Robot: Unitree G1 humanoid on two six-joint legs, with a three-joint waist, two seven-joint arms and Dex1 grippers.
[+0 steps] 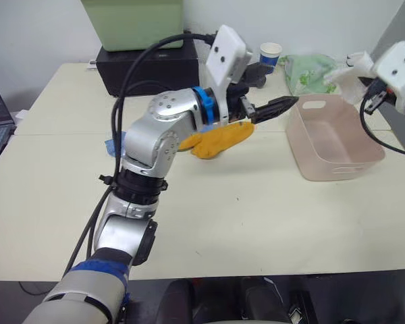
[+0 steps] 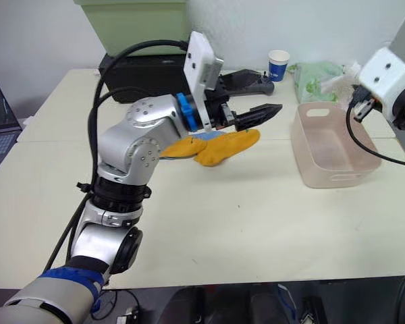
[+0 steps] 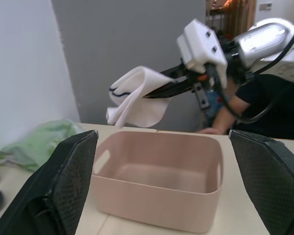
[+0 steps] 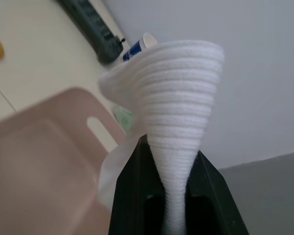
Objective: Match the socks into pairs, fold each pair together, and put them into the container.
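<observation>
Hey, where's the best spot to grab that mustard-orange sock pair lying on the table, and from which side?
Probably the rounded end of the mustard-orange socks nearest the pink basket. It lies flat and uncovered on the table, so come straight down from above. The other end sits under the left arm. The left end effector is open above it.

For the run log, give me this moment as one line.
right gripper: shut on white socks, above pink basket | left gripper: open, unloaded | basket: holds nothing | mustard socks: on table
</observation>
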